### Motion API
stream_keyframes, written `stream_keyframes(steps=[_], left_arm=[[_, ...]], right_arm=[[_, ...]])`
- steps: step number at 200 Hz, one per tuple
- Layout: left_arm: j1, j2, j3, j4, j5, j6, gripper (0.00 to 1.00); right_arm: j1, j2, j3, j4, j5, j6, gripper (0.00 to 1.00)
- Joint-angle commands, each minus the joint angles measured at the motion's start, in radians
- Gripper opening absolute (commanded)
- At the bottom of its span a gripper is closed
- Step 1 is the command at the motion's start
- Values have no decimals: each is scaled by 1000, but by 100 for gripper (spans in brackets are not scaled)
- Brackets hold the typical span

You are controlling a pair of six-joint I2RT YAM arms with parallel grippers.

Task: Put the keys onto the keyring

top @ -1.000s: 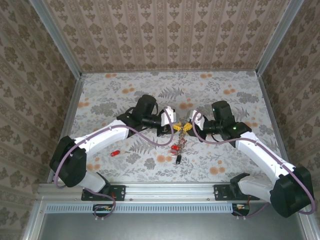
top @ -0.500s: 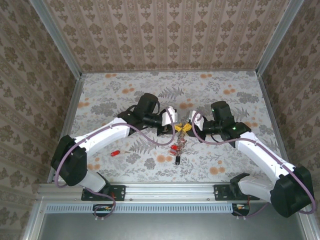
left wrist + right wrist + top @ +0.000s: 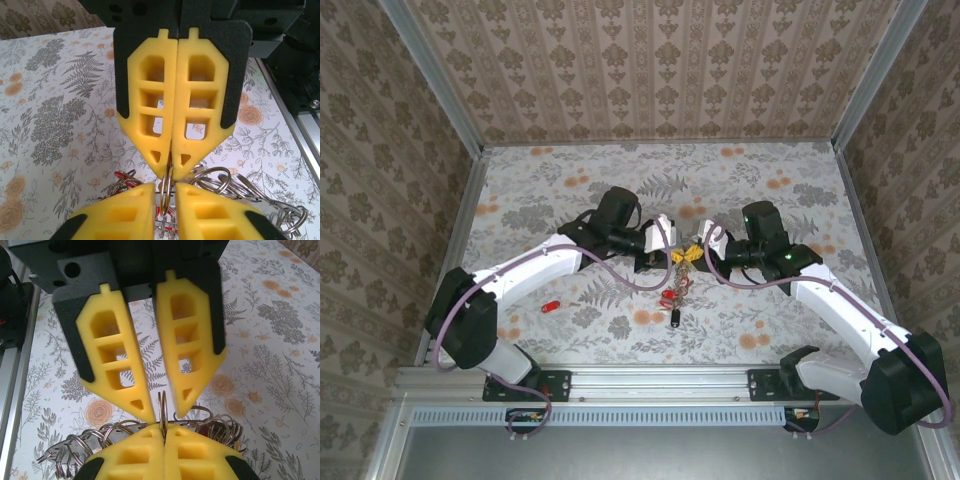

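My two grippers meet tip to tip above the middle of the table. The right gripper [image 3: 695,253] [image 3: 164,431] is shut on a thin double-wire split ring [image 3: 162,405] of the keyring bunch. That ring [image 3: 169,197] stands edge-on in the narrow gap of my left gripper [image 3: 670,255] [image 3: 165,189], whose fingers [image 3: 125,210] are slightly apart and not pressing it. More wire rings [image 3: 260,192] and red-headed keys [image 3: 670,296] hang below, with a dark key [image 3: 676,320] lowest. One red key [image 3: 550,306] lies loose on the table at the left.
The floral tabletop [image 3: 770,190] is walled at the back and both sides. A metal rail [image 3: 660,382] runs along the near edge by the arm bases. Open tabletop lies behind and to either side of the grippers.
The left arm has crept slightly down, and the hanging keys have shifted a little. The right arm holds still with the ring.
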Motion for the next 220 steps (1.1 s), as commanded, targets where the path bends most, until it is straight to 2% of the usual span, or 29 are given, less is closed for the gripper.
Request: stream_keyframes(steps=[1,16,30,53,90,118,186,220], left_arm=[[-4,14,36,-21,22,18,10],[-3,10,36,-18,25,16,0],[-2,2,28,-4,31,7,0],[8,-17,-2,60,56,-35,0],[31,-37,-52,191,150,-120,0],[37,-48,-77,264,178,-158,0],[38,-41,-78,283,206,-171,0],[39,-40,-82,293,202,-177,0]], right_arm=[[8,-25,29,45,-25,-1,0],[7,-25,27,39,-16,-8,0],[8,-24,23,25,4,-19,1],[1,-14,12,25,66,13,10],[-31,10,-8,34,-58,17,17],[-38,31,-21,61,-73,24,16],[-39,39,-27,131,-134,68,14],[-40,40,-28,116,-105,55,1]])
